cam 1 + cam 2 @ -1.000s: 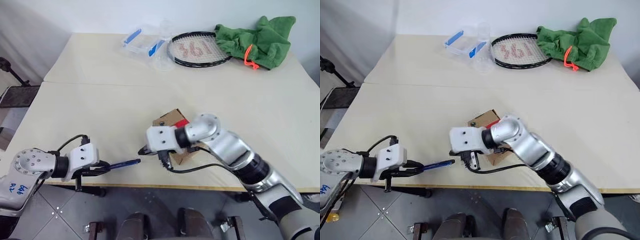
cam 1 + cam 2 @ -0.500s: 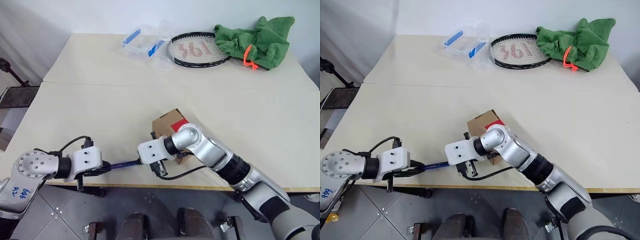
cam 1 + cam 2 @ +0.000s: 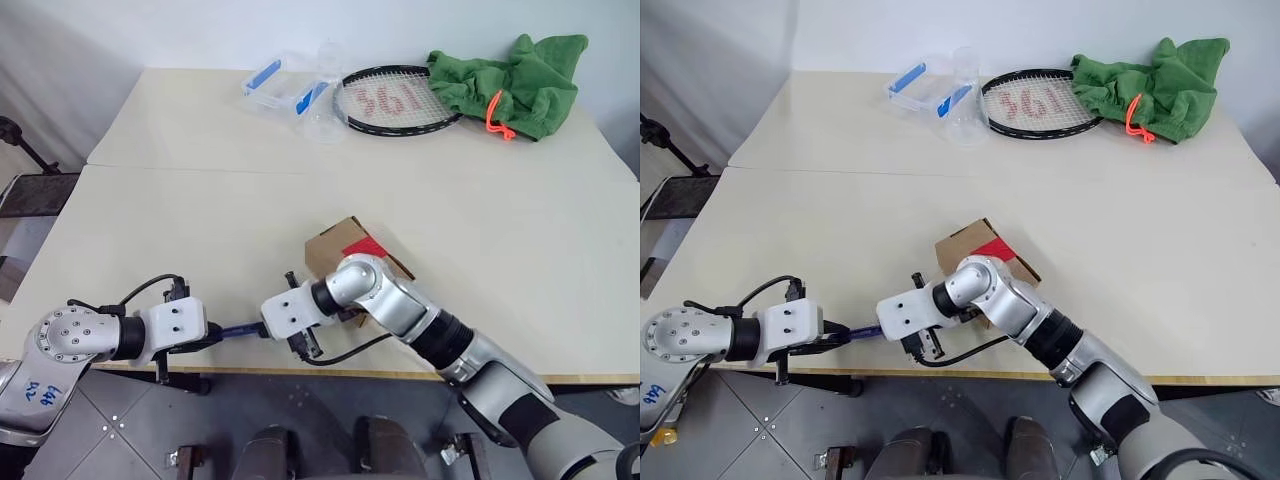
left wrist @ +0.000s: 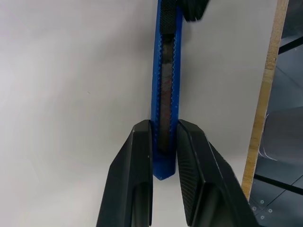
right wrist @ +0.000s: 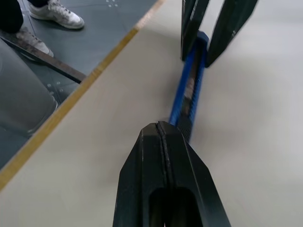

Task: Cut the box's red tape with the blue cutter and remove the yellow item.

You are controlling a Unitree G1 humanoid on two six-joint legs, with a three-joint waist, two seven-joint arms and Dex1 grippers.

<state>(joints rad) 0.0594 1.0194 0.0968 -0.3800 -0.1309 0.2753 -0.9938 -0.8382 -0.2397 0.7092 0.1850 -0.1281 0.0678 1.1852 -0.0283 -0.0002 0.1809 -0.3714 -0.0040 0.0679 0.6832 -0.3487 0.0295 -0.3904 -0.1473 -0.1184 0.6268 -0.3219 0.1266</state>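
Blue cutter (image 3: 243,330) lies along the table's (image 3: 200,220) near edge, its butt end clamped in the left tool (image 4: 163,142). Over the last second the right tool (image 5: 163,130), fingers pressed together and empty, has swung down from the box (image 3: 335,245) to touch the cutter's slider end, likely to push out the blade. Red tape (image 3: 362,246) remains uncut.

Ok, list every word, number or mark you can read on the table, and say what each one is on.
"361" in red on the strings of the racket, seen upside down from the head camera.
The box has a small dark mark at its top corner, too small to read.
Nothing legible on the red tape, the blue cutter, the clear container or the green cloth.
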